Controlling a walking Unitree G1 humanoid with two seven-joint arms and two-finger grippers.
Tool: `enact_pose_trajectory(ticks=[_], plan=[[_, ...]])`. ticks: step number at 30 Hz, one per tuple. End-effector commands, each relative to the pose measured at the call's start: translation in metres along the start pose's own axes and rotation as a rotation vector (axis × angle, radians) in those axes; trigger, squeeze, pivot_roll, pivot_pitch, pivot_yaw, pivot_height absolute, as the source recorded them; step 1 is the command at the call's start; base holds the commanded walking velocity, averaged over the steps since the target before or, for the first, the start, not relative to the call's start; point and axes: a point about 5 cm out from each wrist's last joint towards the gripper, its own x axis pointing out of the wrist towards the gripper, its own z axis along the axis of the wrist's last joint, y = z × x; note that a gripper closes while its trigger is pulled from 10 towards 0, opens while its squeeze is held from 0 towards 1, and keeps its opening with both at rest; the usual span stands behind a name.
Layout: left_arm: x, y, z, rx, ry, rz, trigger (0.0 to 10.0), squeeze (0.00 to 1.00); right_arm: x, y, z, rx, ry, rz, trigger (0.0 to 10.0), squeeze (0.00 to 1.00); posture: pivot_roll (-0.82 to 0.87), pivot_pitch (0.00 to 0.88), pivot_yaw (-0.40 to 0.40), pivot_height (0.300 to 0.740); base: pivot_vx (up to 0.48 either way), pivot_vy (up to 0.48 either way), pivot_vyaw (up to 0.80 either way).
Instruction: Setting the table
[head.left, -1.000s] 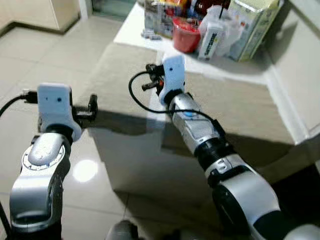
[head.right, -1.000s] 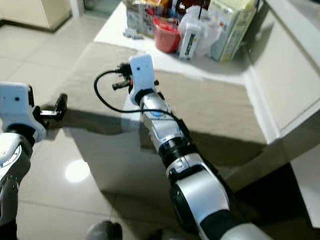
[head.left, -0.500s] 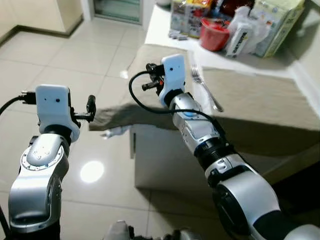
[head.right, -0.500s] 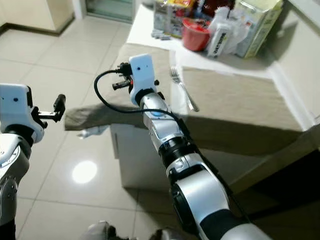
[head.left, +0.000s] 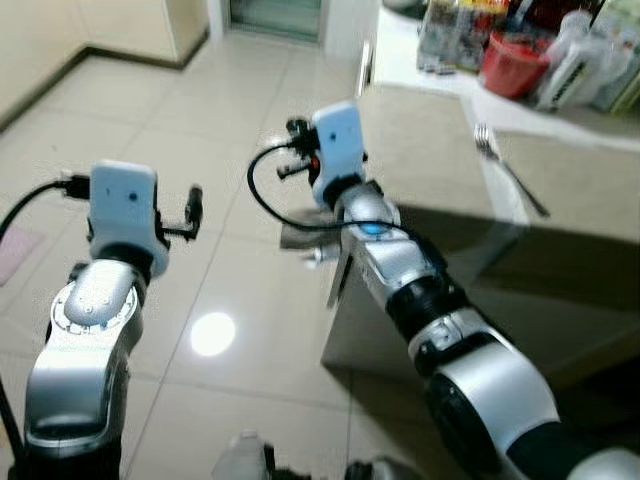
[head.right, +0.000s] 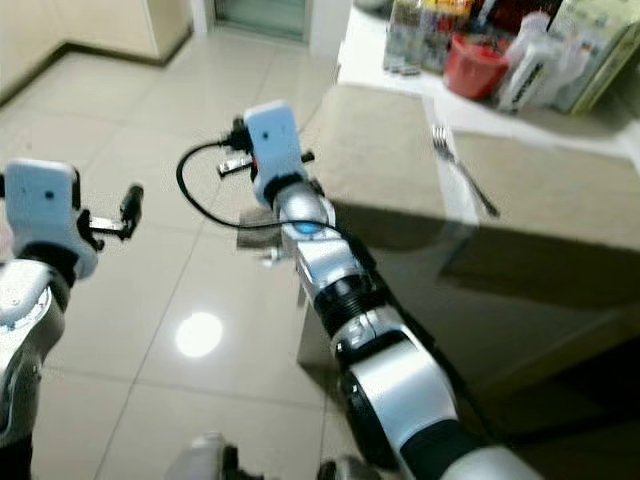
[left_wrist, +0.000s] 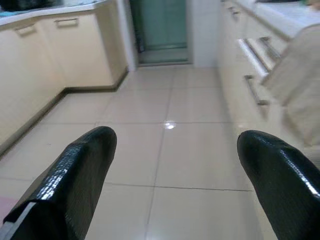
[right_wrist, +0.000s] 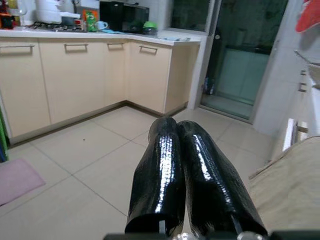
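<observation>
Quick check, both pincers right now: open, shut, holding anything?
Left pincer: open, fingers wide apart, nothing between them.
Right pincer: shut, fingers pressed together, holding nothing.

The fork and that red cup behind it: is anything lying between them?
No. In the right eye view, just bare white tabletop separates the fork from the red cup.

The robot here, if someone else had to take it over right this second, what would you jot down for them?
Left gripper: open, empty, held out over the floor tiles.
Right gripper: shut, empty, raised beside the table's near corner.
Fork: lies on the beige cloth on the table, apart from both grippers.
Red cup, bottles and boxes crowd the table's far edge.
Done: one fork is laid out.
Left: probably the rest of the place setting; no plate seen yet.
</observation>
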Motion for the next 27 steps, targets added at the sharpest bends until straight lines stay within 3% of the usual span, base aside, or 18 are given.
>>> enact_pose_trajectory(ticks=[1, 3, 4, 6, 11, 16, 27], plan=[[-0.0005, -0.0041, 0.0001, -0.016, -0.006, -0.018, 10.0, 0.0, -0.0007, 0.0279, -0.006, 0.086, 0.015, 0.039, 10.0, 0.0, 0.2, 0.096, -0.071, 0.727, 0.0, 0.0, 0.0], [0.0003, -0.0019, -0.0006, -0.064, -0.007, 0.0, 10.0, 0.0, -0.0008, 0.0283, -0.0062, 0.089, 0.016, 0.038, 10.0, 0.0, 0.2, 0.095, -0.071, 0.727, 0.0, 0.0, 0.0], [0.0011, 0.0008, -0.0005, -0.152, -0.007, 0.024, 10.0, 0.0, -0.0008, 0.0284, -0.0072, 0.109, 0.024, 0.034, 10.0, 0.0, 0.2, 0.096, -0.069, 0.727, 0.0, 0.0, 0.0], [0.002, 0.0032, -0.0005, -0.217, -0.009, 0.036, 10.0, 0.0, -0.0008, 0.0282, -0.0074, 0.106, 0.026, 0.033, 10.0, 0.0, 0.2, 0.096, -0.07, 0.727, 0.0, 0.0, 0.0], [0.0021, 0.0029, -0.0022, -0.172, -0.011, 0.032, 10.0, 0.0, -0.0021, 0.0281, -0.0066, 0.097, 0.008, 0.039, 10.0, 0.0, 0.2, 0.096, -0.07, 0.727, 0.0, 0.0, 0.0], [0.0023, -0.0013, -0.002, -0.137, -0.017, 0.009, 10.0, 0.0, -0.0023, 0.0271, -0.0054, 0.092, 0.003, 0.044, 10.0, 0.0, 0.19, 0.097, -0.069, 0.727, 0.0, 0.0, -0.59], [0.0036, -0.0029, 0.0006, -0.149, -0.034, -0.013, 10.0, 0.0, -0.0029, 0.0281, -0.0057, 0.111, -0.001, 0.053, 10.0, 0.0, 0.19, 0.092, -0.066, 0.727, 0.0, 0.0, -0.55]])
